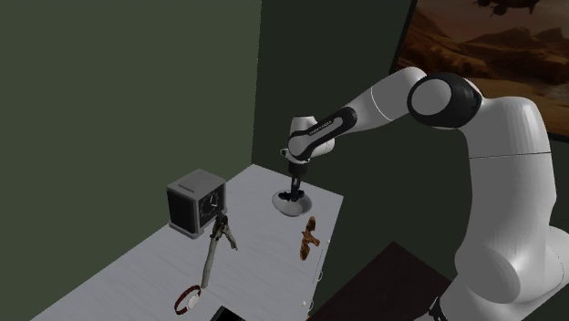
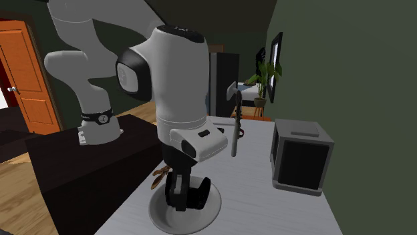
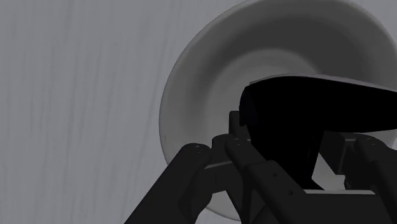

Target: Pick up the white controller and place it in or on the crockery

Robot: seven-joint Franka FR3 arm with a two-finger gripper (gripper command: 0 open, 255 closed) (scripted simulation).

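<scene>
The dish sits at the far end of the worktop, toward its right edge in the shoulder view. The claw hangs directly over the dish, with the controller clasped between its fingers, low over the hollow. A box stands on the left side, well apart from the dish. A tripod stands just beside the box, on its near side. A small ornament lies on the near side of the dish, by the right edge. A band lies at the near end.

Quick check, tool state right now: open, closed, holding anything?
The tool: closed on the white controller, held just over the pale dish.
</scene>
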